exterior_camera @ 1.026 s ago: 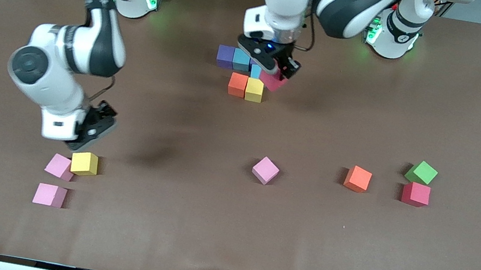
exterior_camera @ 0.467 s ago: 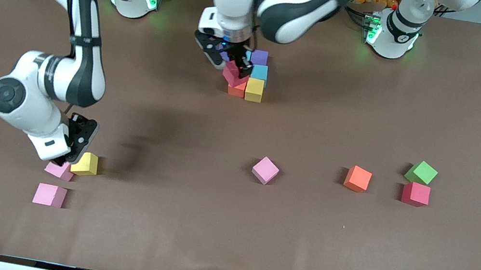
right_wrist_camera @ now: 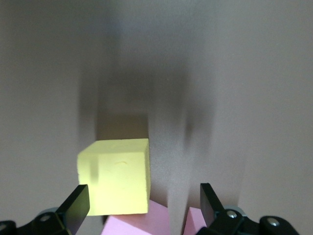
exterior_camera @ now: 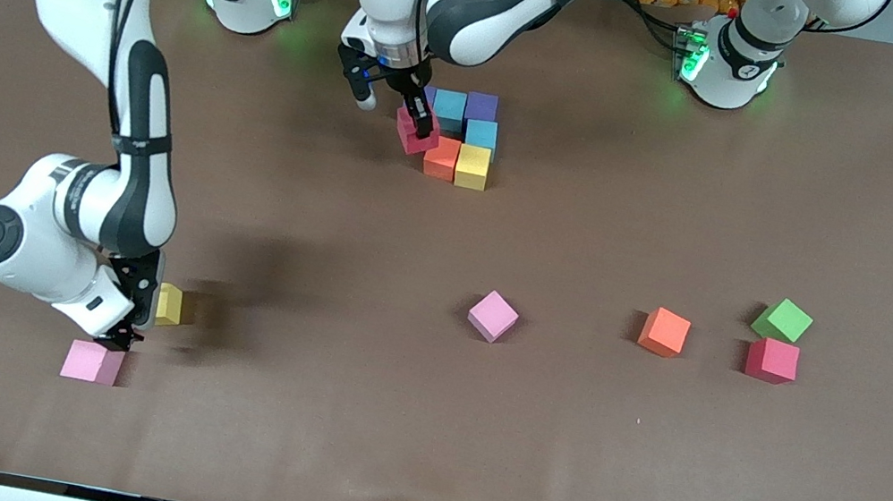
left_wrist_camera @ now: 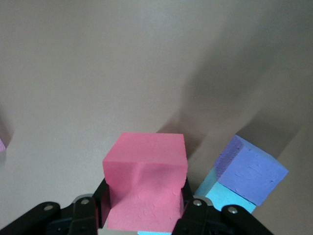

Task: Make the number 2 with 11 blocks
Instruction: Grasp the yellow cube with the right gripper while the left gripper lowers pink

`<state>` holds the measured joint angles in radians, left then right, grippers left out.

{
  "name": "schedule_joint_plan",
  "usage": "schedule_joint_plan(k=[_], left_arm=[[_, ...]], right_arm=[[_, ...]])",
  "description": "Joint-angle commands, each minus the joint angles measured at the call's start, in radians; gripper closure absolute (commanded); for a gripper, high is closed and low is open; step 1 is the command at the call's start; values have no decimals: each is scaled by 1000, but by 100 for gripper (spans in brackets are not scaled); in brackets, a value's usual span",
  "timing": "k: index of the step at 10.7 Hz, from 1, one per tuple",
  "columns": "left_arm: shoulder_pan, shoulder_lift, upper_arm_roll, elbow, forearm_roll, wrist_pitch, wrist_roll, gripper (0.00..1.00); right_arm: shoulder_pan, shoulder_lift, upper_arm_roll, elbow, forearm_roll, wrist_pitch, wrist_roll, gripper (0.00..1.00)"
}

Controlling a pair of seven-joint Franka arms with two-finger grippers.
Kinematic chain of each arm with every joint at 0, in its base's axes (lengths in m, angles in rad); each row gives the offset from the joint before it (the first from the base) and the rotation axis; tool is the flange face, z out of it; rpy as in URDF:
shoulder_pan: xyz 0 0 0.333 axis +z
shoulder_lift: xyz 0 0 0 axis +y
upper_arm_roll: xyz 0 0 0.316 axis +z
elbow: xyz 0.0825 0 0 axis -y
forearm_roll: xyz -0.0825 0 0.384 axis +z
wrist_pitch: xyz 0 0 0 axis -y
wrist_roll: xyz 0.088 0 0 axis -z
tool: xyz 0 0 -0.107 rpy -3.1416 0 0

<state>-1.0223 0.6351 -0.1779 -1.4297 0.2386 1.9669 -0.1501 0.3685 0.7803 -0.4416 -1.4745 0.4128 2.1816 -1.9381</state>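
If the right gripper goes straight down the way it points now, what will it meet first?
Most likely a light pink block directly under the open right gripper, between its fingers, beside the yellow block. How far below is unclear.

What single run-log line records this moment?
left gripper: shut on rose-red block, beside orange block | right gripper: open, over pink block

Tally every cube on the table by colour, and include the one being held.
purple cubes: 2
blue cubes: 2
orange cubes: 2
yellow cubes: 2
pink cubes: 3
rose-red cube (held): 1
deep red cube: 1
green cube: 1
Total: 14
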Motion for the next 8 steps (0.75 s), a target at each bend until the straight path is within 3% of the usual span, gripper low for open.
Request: schedule_joint_plan(k=[1, 4, 8], left_arm=[[-18, 40, 47, 69, -67, -8, 152, 91], [-57, 43, 106, 69, -113, 4, 270, 91], [-79, 69, 110, 66, -110, 24, 306, 90]], right_arm=[[-69, 25, 53, 43, 44, -20, -59, 0], [-83, 25, 53, 25, 89, -113, -58, 0], [-86, 25, 53, -18, 129, -132, -58, 0]])
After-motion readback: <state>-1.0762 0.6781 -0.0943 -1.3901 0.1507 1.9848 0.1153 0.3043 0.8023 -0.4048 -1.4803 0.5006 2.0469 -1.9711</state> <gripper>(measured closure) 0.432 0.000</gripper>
